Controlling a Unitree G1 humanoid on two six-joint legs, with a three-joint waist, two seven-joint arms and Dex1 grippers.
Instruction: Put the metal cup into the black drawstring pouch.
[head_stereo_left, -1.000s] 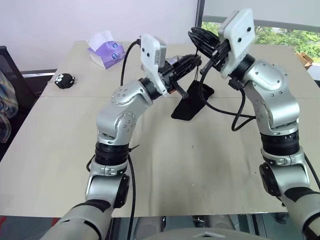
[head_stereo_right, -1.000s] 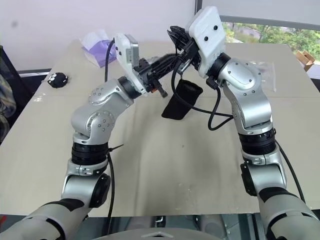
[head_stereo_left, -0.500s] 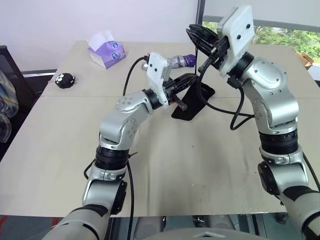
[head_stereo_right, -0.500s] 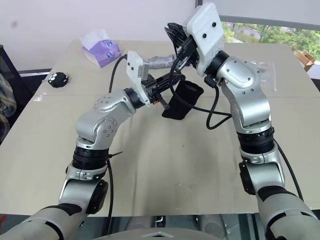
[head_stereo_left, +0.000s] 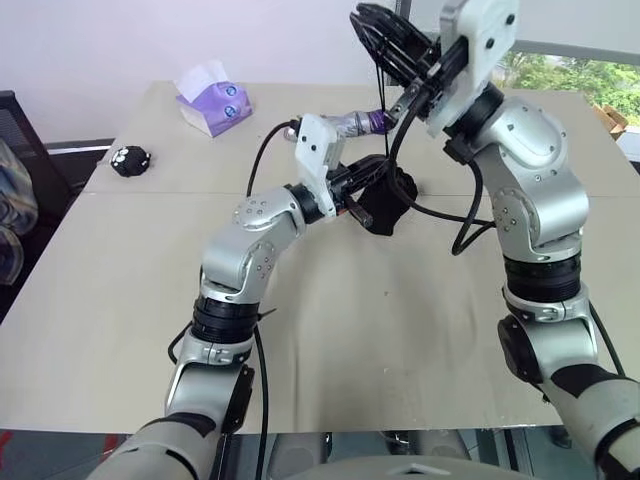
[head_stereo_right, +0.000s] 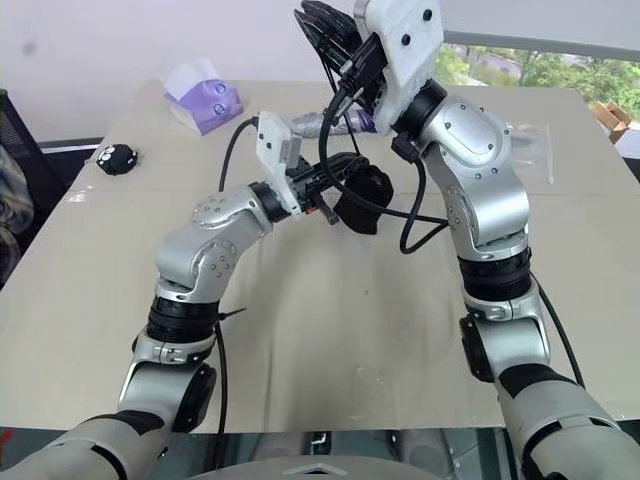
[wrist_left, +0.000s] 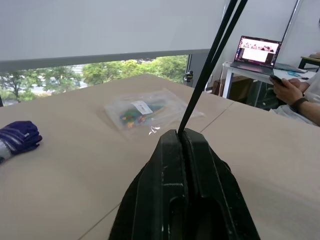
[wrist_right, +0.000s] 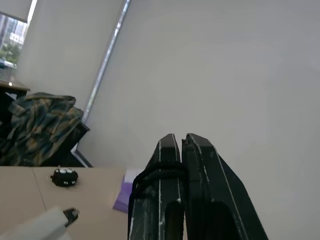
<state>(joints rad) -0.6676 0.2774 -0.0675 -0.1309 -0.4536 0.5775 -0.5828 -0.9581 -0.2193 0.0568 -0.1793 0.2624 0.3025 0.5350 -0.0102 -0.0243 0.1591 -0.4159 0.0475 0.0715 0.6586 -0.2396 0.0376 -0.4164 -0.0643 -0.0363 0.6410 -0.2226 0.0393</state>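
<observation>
The black drawstring pouch (head_stereo_left: 386, 203) hangs bunched just above the table, drawn tight against my left gripper (head_stereo_left: 378, 168). That gripper is shut on the pouch's thin black cord (wrist_left: 210, 65) right at the pouch's mouth. The cord runs taut up to my right gripper (head_stereo_left: 365, 20), raised high over the table's far half. It is shut on the cord, which loops around one finger (wrist_right: 167, 165). The metal cup is hidden.
A folded silver umbrella with a purple end (head_stereo_left: 362, 121) lies behind the pouch. A purple tissue pack (head_stereo_left: 212, 100) and a small black spotted object (head_stereo_left: 130, 160) sit far left. A clear plastic bag (wrist_left: 145, 110) lies far right. A person's hand (wrist_left: 290, 92) and laptop (wrist_left: 257, 50) are at another desk.
My right gripper has risen and drawn back, pulling the cord taut. The pouch has come up off the table and bunched against my left gripper, which sank a little.
</observation>
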